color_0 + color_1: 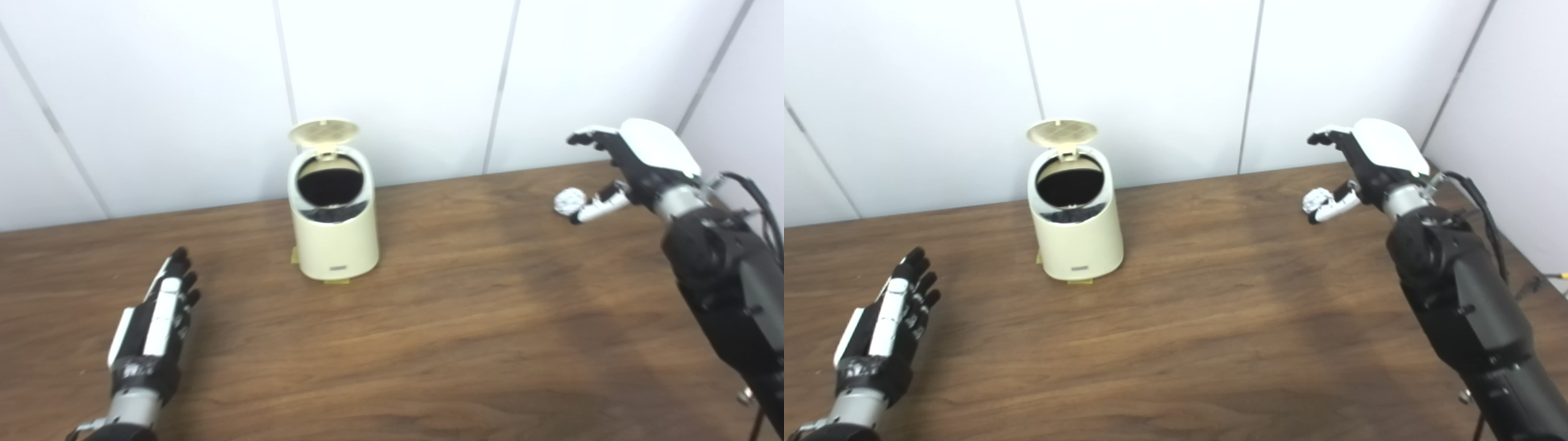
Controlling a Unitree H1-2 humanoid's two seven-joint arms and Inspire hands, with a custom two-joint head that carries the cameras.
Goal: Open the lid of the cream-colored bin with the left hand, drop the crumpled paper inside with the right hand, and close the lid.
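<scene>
The cream-colored bin (334, 226) stands left of centre on the wooden table (465, 318), near the back wall, with its lid (323, 131) tipped upright behind a dark, open mouth. The opening step therefore appears complete. The left hand (156, 324) lies low in the lower left of the frame, fingers extended and loosely apart, holding nothing, well apart from the bin. The crumpled paper (569, 201) sits at the upper right of the frame, on the table close to the wall. The right hand (631, 165) hangs just to the right of it and slightly above, fingers spread and arched over the ball, thumb low beside it; whether the thumb touches the paper cannot be told from either view. The paper lies to the left of the right palm, on its bin side, and has no evident long axis. The right hand is plainly the nearer; the grasp looks not yet made.
</scene>
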